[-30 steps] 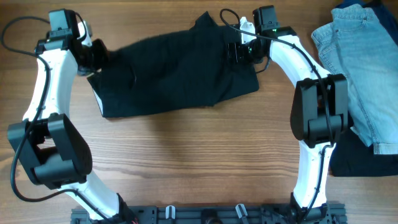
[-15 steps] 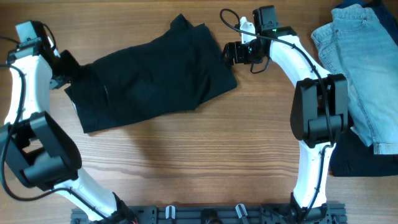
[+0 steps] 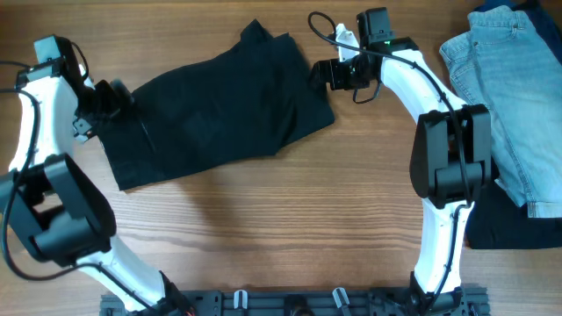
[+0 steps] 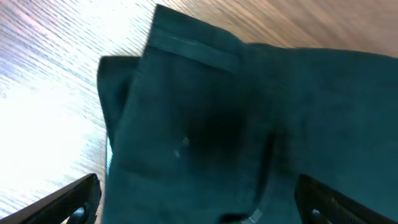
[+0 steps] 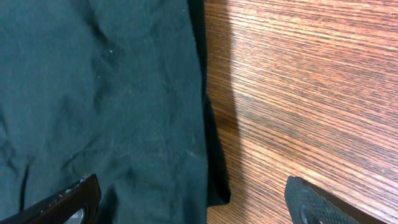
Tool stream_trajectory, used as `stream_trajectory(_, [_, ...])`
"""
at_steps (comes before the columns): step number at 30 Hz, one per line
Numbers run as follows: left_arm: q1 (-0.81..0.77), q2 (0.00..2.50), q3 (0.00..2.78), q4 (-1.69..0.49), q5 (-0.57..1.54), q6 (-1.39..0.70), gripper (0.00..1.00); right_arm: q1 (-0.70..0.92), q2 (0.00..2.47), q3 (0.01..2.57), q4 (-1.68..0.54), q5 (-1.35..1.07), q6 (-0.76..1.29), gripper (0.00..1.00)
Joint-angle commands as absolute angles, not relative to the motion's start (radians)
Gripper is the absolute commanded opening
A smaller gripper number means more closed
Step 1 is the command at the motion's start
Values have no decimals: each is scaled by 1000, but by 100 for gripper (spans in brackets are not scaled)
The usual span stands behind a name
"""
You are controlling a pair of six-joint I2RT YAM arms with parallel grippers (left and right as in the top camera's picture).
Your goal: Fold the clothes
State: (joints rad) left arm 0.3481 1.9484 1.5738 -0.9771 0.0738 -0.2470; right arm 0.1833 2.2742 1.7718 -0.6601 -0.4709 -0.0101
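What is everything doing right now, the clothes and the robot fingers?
black shorts: spread out, slightly rumpled, not held
left fingers: open, over the shorts' edge
right fingers: open, over the shorts' other edge
jeans: lying flat
dark garment: partly under the jeans

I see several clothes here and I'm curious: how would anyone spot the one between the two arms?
On the wooden table, look between the left arm and the right arm, toward the far side. There lie the black shorts, spread flat and a little askew. Unlike the light-blue jeans and the dark garment by them at the right edge, they lie alone on bare wood.
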Motion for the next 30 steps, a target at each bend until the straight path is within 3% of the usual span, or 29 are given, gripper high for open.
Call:
stream_trajectory(1, [340,1746,1575,-992,142,-274,100,186,2271,1774,-661,-498,-33,97])
stream_trajectory(7, [292,1503,1575,-1000,142,-274,100,237,2296,1774,-601,-495,-26,100])
stream_trajectory(12, [235,1467,1575,-1047,141,-274,100,282,2329,1773,-527,-485,-23,99])
stream_trajectory(22, [218,1482,1575,-1083,118,-266,100,401,2394,1774,-410,-51,2,99])
stream_trajectory(30, [218,1487,1575,-1108,118,-266,100,451,2463,1773,-434,56,3,52])
